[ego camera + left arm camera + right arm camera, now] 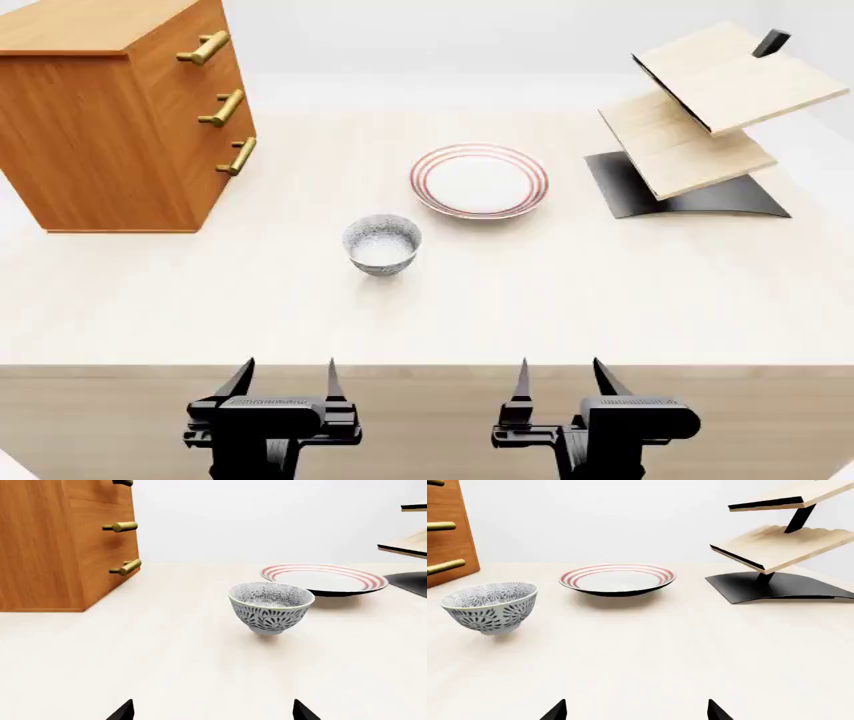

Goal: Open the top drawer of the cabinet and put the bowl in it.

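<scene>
The blue-grey speckled bowl (382,243) stands upright on the pale table, also seen in the left wrist view as the bowl (271,606) and in the right wrist view as the bowl (490,607). The orange-brown cabinet (100,120) sits at the far left, its three drawers all shut; the top drawer (187,40) has a brass handle (204,47). My left gripper (288,375) and right gripper (561,375) hang open at the table's near edge, well short of the bowl, with nothing between their fingers.
A red-ringed white plate (478,180) lies just beyond the bowl to its right. A tilted pale wooden shelf rack (701,110) on a black base stands at the far right. The table's front edge (427,366) runs just ahead of both grippers.
</scene>
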